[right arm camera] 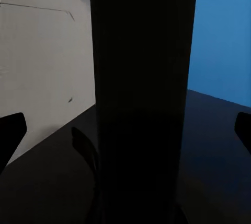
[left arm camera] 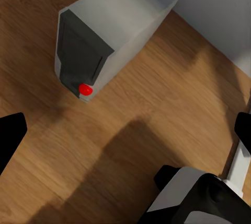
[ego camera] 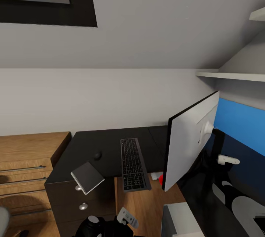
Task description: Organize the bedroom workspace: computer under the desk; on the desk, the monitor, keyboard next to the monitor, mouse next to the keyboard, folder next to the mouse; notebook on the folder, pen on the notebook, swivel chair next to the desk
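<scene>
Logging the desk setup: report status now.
Right gripper open around the monitor stand. Left gripper open over the computer. Keyboard overhangs the desk.

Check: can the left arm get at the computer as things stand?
Probably yes. In the left wrist view the computer lies on the wood floor straight ahead of the open left pincer, with bare planks between them and nothing across the path. How far it must reach is unclear.

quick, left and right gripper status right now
Left gripper: open, holding nothing, above the floor near the computer.
Right gripper: fingertips wide apart around the monitor's stand, not closed on it.
</scene>
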`<state>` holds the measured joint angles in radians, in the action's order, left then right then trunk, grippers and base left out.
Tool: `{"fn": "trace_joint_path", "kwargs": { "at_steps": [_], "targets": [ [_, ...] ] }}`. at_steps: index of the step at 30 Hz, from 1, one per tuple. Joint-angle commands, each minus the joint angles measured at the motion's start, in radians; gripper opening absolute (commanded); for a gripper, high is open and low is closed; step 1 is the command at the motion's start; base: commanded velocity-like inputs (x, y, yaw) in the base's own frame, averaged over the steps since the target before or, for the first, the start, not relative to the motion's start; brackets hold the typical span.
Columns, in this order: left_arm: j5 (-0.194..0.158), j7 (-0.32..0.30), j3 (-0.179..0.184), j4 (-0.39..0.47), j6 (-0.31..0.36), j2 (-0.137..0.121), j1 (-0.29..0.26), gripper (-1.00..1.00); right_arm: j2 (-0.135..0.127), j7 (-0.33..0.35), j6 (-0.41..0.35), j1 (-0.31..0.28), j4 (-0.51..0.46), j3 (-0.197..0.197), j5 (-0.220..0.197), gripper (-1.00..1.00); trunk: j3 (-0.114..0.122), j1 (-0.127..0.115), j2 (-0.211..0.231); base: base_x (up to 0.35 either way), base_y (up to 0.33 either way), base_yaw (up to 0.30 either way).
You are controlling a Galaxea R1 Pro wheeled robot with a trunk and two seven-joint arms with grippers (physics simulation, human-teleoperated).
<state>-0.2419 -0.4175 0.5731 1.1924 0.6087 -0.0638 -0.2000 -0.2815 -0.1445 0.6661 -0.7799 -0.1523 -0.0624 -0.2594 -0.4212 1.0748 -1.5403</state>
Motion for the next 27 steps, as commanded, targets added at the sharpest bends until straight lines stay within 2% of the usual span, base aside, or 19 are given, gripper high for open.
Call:
{"fn": "trace_joint_path", "kwargs": {
  "at_steps": [1,27],
  "targets": [
    [-0.007,0.002,0.002,-0.001,0.006,-0.001,-0.001,1.0,0.0,-0.004,0.002,-0.001,0.0,-0.007,-0.004,1.0,-0.001,0.0,-0.001,0.007,0.0,0.0],
    [-0.007,0.002,0.002,-0.005,0.006,-0.001,-0.001,1.0,0.0,-0.004,0.003,-0.001,0.0,-0.008,-0.004,1.0,-0.001,0.0,-0.001,0.031,-0.021,0.0]
  ]
}}
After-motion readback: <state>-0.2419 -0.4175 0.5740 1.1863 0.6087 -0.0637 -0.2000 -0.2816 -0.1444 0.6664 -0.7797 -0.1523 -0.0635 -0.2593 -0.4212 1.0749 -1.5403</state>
